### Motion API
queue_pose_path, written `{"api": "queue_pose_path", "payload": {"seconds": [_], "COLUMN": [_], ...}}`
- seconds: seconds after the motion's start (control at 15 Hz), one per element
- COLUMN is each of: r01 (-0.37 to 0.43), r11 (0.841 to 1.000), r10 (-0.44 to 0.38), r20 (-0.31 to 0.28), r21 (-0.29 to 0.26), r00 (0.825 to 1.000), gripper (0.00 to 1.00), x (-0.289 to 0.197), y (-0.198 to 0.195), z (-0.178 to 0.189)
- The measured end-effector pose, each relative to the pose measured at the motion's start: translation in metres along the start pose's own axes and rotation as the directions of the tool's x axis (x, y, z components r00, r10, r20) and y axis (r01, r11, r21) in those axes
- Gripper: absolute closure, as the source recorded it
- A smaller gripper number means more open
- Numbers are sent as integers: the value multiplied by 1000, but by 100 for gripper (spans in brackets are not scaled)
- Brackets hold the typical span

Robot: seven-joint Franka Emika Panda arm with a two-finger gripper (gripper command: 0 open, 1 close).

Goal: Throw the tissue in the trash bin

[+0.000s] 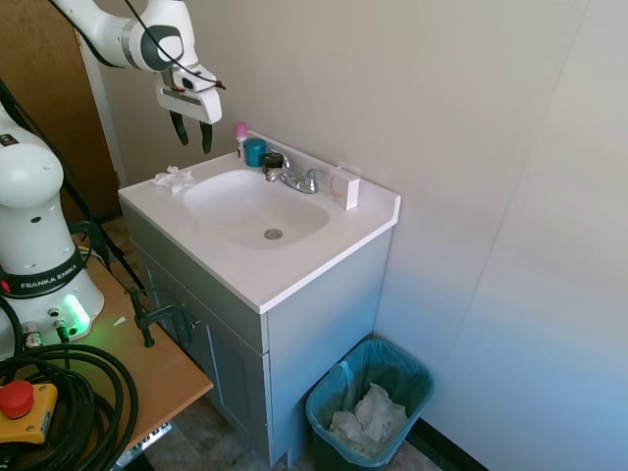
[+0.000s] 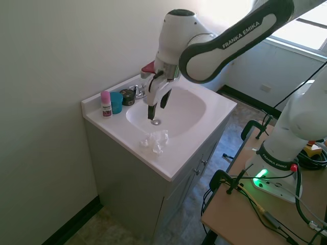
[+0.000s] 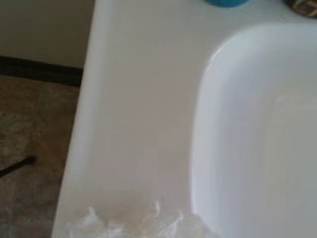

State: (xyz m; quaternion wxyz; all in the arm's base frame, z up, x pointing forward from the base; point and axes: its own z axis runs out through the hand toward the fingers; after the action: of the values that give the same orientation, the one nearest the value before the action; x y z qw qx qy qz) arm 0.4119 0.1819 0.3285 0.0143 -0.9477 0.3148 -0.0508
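The gripper (image 1: 193, 138) hangs above the counter (image 1: 294, 270), its fingers (image 2: 150, 112) parted and empty. The tissue (image 1: 174, 179) lies on the counter at the sink basin's (image 1: 250, 208) edge, below the gripper and not touching it. The trash bin (image 1: 370, 400) stands on the floor beside the vanity cabinet (image 1: 314, 343), with white crumpled tissues (image 1: 368, 417) inside.

The white arm reaches in from high up, its last links bent so the wrist turns downward. The gripper (image 1: 193, 138) (image 2: 157, 106) hangs in the air, pointing almost straight down, slightly tilted. Its dark jaws stand apart with a clear gap and hold nothing.
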Motion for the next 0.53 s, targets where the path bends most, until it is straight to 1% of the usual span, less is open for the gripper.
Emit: {"api": "queue_pose_path", "payload": {"seconds": [0.13, 0.33, 0.47, 0.53], "r01": [13, 27, 35, 36], "r11": [1000, 997, 996, 995], "r10": [-13, -26, -33, -34], "r20": [4, 15, 19, 23], "r21": [-28, -67, -84, -89], "r00": [1000, 1000, 999, 999], "gripper": [0, 0, 0, 100], "x": [-21, -44, -53, -55], "y": [-2, 7, 7, 7], "z": [21, 56, 70, 75]}}
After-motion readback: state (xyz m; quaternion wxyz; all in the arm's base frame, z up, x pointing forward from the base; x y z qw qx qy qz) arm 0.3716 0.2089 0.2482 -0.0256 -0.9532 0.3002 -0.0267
